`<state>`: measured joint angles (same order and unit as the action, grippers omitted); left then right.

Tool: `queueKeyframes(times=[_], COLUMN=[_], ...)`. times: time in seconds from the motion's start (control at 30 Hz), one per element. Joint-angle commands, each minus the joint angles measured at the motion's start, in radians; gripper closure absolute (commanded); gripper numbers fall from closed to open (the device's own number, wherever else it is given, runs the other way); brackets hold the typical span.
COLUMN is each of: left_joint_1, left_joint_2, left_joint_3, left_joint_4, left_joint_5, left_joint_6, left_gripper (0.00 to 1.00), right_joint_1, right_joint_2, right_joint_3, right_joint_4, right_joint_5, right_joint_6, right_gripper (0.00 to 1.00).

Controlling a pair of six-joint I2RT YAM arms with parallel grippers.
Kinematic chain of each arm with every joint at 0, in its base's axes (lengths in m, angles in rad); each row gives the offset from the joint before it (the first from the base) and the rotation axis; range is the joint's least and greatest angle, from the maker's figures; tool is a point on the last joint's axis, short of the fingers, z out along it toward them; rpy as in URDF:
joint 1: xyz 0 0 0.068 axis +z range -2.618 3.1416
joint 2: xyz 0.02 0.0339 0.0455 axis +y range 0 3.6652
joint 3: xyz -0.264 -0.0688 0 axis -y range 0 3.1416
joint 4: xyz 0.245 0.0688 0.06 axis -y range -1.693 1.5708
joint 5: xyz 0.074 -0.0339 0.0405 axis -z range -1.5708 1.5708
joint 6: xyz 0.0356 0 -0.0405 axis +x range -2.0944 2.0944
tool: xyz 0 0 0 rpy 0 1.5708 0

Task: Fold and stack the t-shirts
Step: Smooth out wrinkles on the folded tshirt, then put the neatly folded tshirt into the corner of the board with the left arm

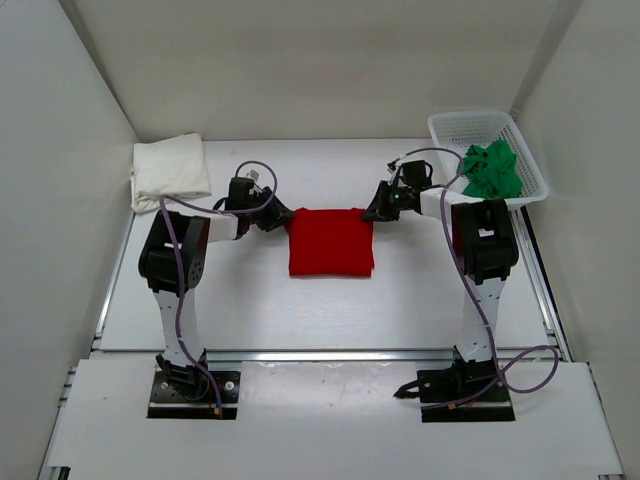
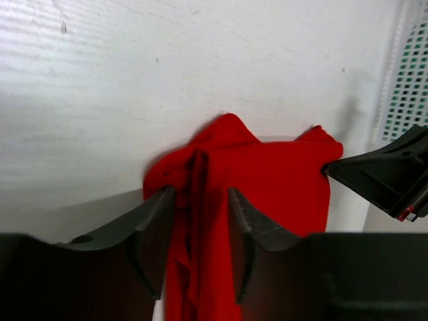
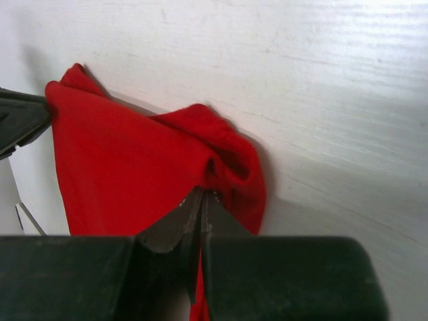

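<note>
Overhead view of a white table point(image 1: 260, 310) enclosed by plain walls point(image 1: 60, 150) on the left, far and right sides, with a metal rail point(image 1: 330, 355) along its near edge. The red t-shirt point(image 1: 331, 241), folded to a rough square, lies flat at mid-table between the two arms. Bare table lies on its near side and to its left and right, and a narrower bare strip separates it from the far wall. The left gripper point(image 1: 275, 218) is at the shirt's far left corner. In the left wrist view its jaws stand partly apart, astride a bunched ridge of red cloth, and a shadowed gap shows beside the ridge. The right gripper point(image 1: 378, 210) is at the far right corner. In the right wrist view its jaws are pinched together on a small peak of the same cloth, lifting it clear of the table. The cream-white t-shirt point(image 1: 170, 172), folded into a pad, lies in the far left corner close to the left wall and well apart from the red one. The basket point(image 1: 470, 118), of white plastic mesh, sits in the far right corner against the right wall. The green t-shirt point(image 1: 491, 170) lies crumpled inside it and fills its near right part. The mesh floor shows bare at the far left part.
</note>
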<state>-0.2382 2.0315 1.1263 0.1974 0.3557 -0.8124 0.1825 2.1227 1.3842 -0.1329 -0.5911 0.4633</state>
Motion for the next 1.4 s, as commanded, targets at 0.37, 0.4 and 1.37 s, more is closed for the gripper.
queueKeyframes(times=[0.37,0.4,1.37], left_joint_1=[-0.009,-0.022,0.038], left_joint_2=[-0.324,-0.317,0.019], left_joint_3=[-0.233,-0.241,0.533], left_joint_4=[-0.098,-0.108,-0.171], left_joint_5=[-0.098,-0.086,0.169], left_joint_6=[0.140,0.150,0.018], left_gripper=[0.06,0.06,1.00], right_joint_1=[0.074,0.074,-0.026], right_joint_2=[-0.466,-0.492,-0.905], right_joint_3=[-0.261,-0.336,-0.870], right_joint_4=[0.103,0.127,0.286], right_joint_5=[0.024,0.013,-0.061], right_joint_6=[0.000,0.027,0.086], right_gripper=[0.53,0.53,0.54])
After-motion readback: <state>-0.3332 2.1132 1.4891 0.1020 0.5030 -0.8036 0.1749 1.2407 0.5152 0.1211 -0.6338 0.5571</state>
